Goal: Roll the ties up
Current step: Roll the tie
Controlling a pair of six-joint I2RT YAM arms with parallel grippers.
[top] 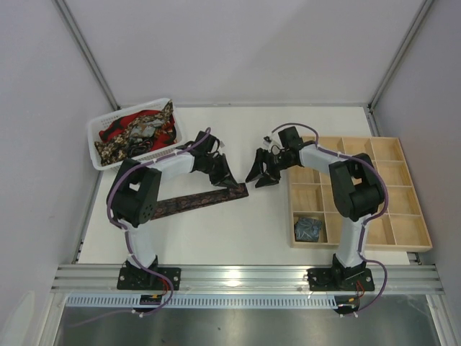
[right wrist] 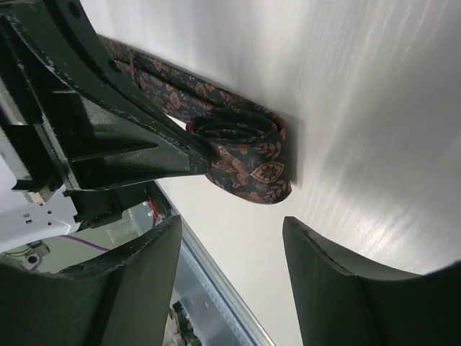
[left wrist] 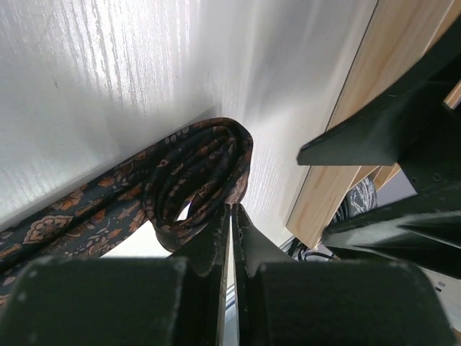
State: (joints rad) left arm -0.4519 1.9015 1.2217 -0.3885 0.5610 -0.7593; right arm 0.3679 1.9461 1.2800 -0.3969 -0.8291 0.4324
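Observation:
A dark brown-maroon patterned tie (top: 198,200) lies flat on the white table, and its right end is rolled into a small coil (left wrist: 205,166). The coil also shows in the right wrist view (right wrist: 248,155). My left gripper (top: 229,180) sits at the coil with its jaws pressed together, and its tips (left wrist: 230,210) pinch the coil's edge. My right gripper (top: 261,176) hovers just right of the coil, open and empty (right wrist: 232,220). A grey-blue rolled tie (top: 310,228) sits in a near-left compartment of the wooden tray (top: 403,231).
A white basket (top: 96,144) at the back left holds several loose red, gold-black and grey ties. The wooden tray's edge (left wrist: 346,130) is close to the right of the coil. The enclosure walls stand left, right and behind.

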